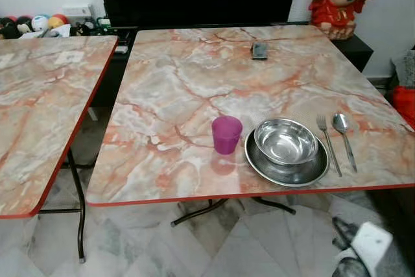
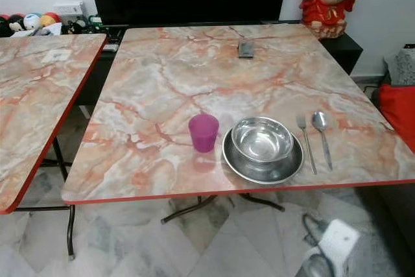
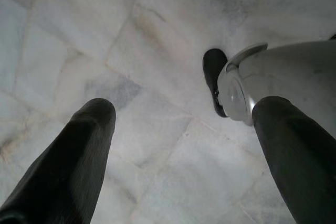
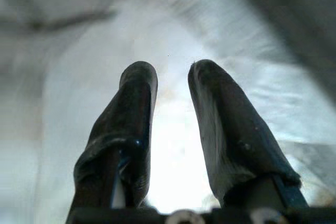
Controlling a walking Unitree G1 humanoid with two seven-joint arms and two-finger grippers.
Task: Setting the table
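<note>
Both arms were hung low below table level. The left gripper [image 3: 184, 129] was spread wide over the marble floor [image 3: 157, 35], nothing held; the robot's own silver leg [image 3: 273, 77] was seen beside it. The right gripper [image 4: 170, 129] was parted a little, nothing between the fingers, background too blurred to place.

At the near edge of the right-hand table [image 1: 194, 82], one place was laid: steel bowl [image 1: 285, 139] nested in the steel plate [image 1: 272, 167], pink cup [image 1: 227, 134] just left of the plate, fork [image 1: 329, 144] and spoon [image 1: 343, 137] side by side just right of it.

Far edge: a small dark object [image 1: 259, 50], type not clear. The left table [image 1: 39, 95] carried no tableware.

Judgement: this setting looked complete, between steps. Next move probably calls for fetching more tableware for another place, if one is needed.
</note>
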